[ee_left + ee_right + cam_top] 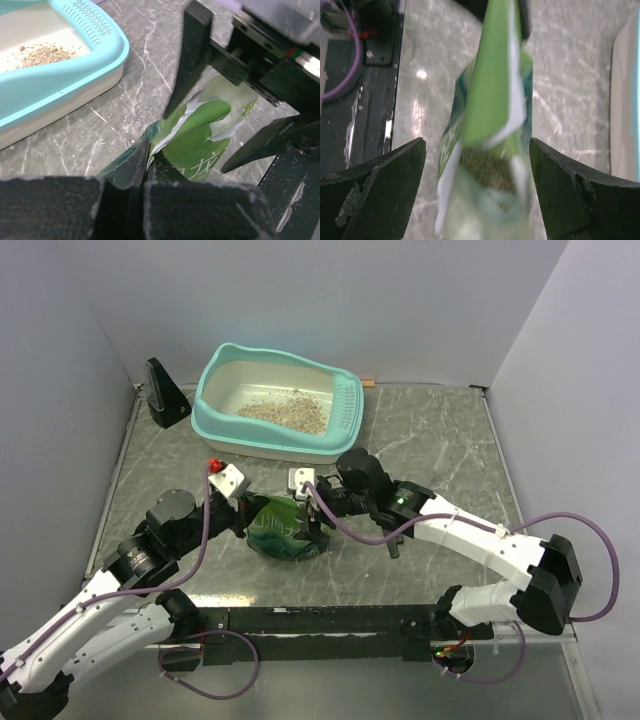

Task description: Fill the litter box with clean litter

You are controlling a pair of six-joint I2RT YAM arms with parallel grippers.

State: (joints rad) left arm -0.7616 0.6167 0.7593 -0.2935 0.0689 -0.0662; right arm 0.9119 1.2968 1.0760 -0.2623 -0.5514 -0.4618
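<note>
The litter box (pixel 222 425) stands at the back of the table, turquoise rim, cream inside, with a patch of beige clean litter (pixel 285 413) on its floor; it also shows in the left wrist view (pixel 65 75). A green printed pouch (pixel 285 528) is between the two grippers at mid-table. My left gripper (pixel 146 160) is shut on the pouch's edge (pixel 200 135). My right gripper (pixel 477 165) is open, its fingers on either side of the pouch's open mouth (pixel 490 125), where tan granules (pixel 487 170) show inside.
A black wedge-shaped stand (pixel 165 392) sits at the back left beside the box. Grey walls close in the left, back and right. The arms' black base rail (pixel 320 620) runs along the near edge.
</note>
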